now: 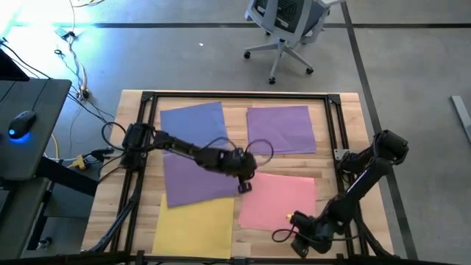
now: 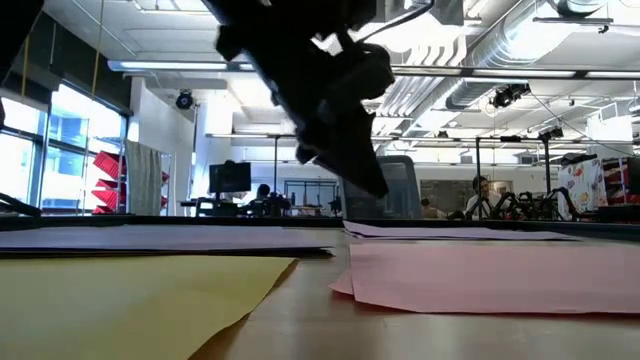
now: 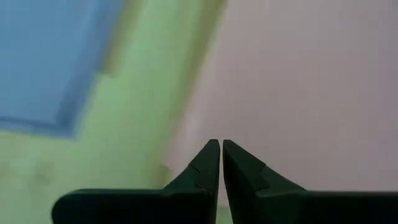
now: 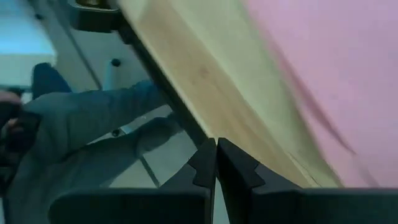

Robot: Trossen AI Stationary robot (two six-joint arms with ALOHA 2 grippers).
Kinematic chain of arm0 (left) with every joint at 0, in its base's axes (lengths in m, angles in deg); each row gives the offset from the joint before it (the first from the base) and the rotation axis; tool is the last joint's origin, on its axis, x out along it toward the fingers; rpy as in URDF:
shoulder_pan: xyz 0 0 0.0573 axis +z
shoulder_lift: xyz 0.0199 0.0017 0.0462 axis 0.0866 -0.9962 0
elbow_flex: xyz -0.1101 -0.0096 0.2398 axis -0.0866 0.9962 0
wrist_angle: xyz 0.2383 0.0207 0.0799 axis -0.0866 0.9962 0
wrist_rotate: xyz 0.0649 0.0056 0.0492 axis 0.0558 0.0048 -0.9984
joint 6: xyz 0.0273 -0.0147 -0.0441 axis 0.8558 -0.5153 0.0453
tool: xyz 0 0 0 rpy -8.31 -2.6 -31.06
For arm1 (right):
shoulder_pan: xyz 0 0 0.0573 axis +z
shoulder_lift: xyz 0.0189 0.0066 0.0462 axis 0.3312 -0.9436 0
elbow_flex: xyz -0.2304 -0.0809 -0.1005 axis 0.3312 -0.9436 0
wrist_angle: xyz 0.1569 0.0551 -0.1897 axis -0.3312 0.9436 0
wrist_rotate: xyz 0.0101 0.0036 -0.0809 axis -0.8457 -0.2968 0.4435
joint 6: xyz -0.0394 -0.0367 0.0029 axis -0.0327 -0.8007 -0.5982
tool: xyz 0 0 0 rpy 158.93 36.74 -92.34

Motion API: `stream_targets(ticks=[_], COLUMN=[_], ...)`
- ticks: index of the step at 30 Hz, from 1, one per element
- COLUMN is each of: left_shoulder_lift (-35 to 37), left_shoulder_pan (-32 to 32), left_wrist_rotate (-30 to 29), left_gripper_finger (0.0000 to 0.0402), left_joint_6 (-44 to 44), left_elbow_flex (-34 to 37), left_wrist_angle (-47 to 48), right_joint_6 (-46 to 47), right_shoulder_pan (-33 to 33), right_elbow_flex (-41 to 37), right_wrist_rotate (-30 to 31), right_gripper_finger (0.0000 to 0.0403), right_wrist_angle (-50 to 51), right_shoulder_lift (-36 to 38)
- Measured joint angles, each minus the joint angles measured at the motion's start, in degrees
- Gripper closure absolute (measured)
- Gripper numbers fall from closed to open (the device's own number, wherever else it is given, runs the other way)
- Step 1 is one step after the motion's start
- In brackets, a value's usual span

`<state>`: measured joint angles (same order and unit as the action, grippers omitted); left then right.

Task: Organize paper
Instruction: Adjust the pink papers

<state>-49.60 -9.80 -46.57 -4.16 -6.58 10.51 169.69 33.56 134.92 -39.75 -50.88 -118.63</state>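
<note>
From above, the wooden table carries five sheets of the paper: one periwinkle blue sheet at eleven o'clock, one purple sheet at one o'clock, a second purple sheet left of centre, one yellow sheet at seven o'clock and one pink sheet at five o'clock. The blue and the nearer purple sheet overlap; the yellow sheet's far edge slips under that purple one. A black frame rings the table. The left gripper reaches in from nine o'clock to the centre, over the pink sheet's far-left corner. The right gripper is moving at the five o'clock edge. Bare wood shows between the purple and pink sheets and along the right side. Off the table stand an office chair at twelve o'clock and a desk with a mouse at nine.

At table height, the yellow sheet lies left with its corner lifted, the pink sheet right, bare wood between them. The left arm hangs above. People sit far behind.

In the left wrist view, the fingers are pressed together with nothing between them, over the pink sheet, the farther purple sheet beyond.

In the right wrist view, the fingers are likewise pressed together, empty, at the table's edge, beside the pink sheet; a person's trouser leg shows past it.
</note>
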Motion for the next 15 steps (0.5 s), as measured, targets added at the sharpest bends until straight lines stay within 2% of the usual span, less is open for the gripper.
stream_targets(ticks=[4, 10, 15], left_shoulder_lift=[-1.24, -3.16, -5.52], left_shoulder_pan=[4.03, 5.18, 4.03], left_wrist_rotate=[5.51, 11.89, 13.36], left_gripper_finger=[0.0402, 0.0402, 0.0402], left_joint_6=[2.09, 6.20, 7.83], left_elbow_flex=[0.09, 0.09, 0.11], left_wrist_angle=[0.06, -0.80, -0.14], right_joint_6=[-7.07, -15.37, -21.20], right_shoulder_pan=[-3.06, -8.59, -12.67], right_elbow_flex=[0.13, 3.17, 5.04], right_wrist_rotate=[2.20, 5.26, 4.73], right_gripper_finger=[0.0403, 0.0403, 0.0403], right_wrist_angle=[-8.42, -8.49, -8.87], right_shoulder_lift=[-4.36, -8.17, -11.12])
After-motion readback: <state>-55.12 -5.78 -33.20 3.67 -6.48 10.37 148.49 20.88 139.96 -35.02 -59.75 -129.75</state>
